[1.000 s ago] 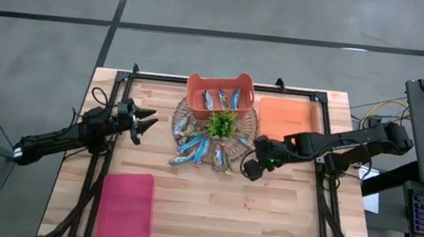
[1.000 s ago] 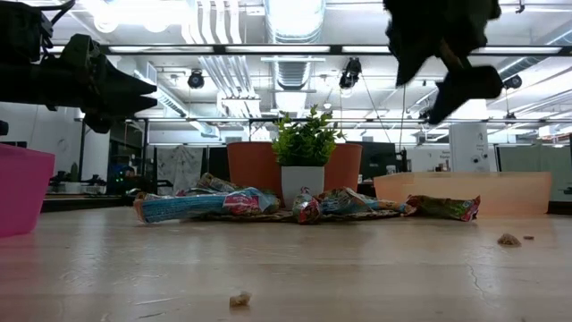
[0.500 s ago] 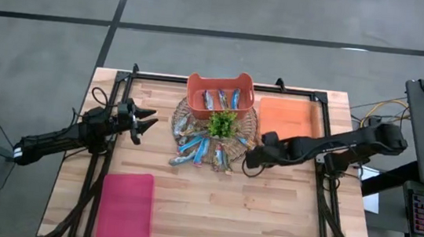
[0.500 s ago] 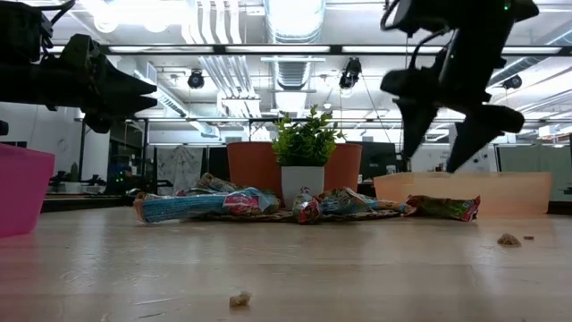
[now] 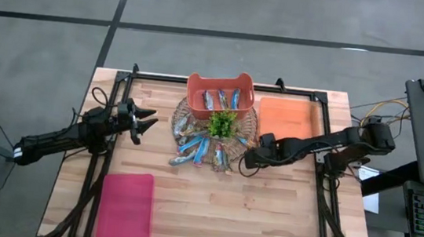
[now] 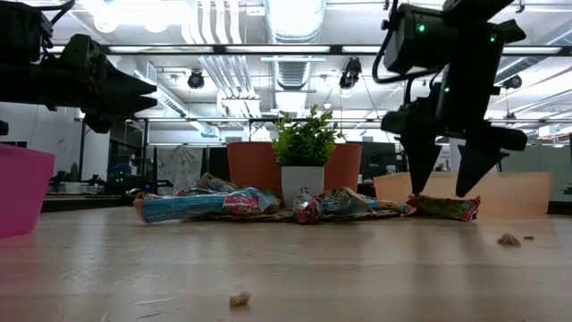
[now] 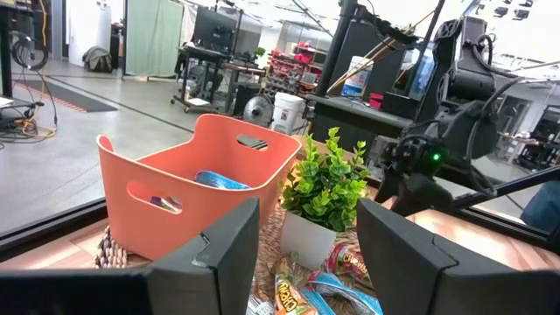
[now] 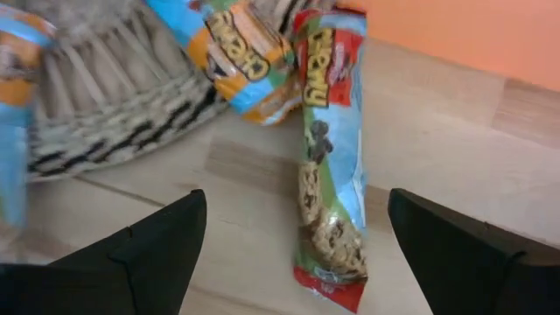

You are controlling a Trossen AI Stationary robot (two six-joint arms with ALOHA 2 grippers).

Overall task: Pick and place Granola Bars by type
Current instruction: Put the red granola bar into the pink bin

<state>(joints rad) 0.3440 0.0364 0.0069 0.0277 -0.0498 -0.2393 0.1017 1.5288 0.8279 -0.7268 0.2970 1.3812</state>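
Several Granola Bars lie on and around a round woven mat with a small potted plant at its middle. More blue bars sit inside the orange basket. My right gripper is open and points down over one bar with red ends, which lies flat on the wood beside the mat's right rim. Its fingers stand on either side of this bar without touching it. My left gripper hangs open above the table, left of the mat.
A flat orange bin lies on the table just beyond my right gripper, and a pink bin stands near the near-left corner. Small crumbs lie on the wood. Bare wood spreads over the near half of the table.
My right gripper has come down from high above the table and shifted a little toward the mat. Its fingers now point down over the red-ended bar. The bars have kept their places.
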